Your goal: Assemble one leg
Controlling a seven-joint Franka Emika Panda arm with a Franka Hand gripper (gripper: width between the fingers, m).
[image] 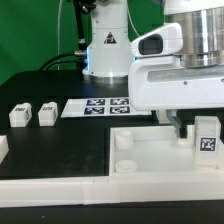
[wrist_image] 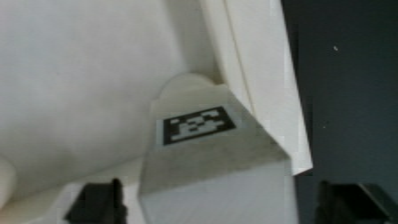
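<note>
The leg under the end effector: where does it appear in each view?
Exterior view: the leg stands at the picture's right, below the end effector, on the large white tray.
Wrist view: the leg fills the centre, between the dark fingertips.
Shared landmark: its black-and-white marker.

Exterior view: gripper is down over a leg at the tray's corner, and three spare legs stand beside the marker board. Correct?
Not quite. The exterior view shows two spare legs beside the marker board, not three. The gripper is indeed down over a leg at the tray.
</note>
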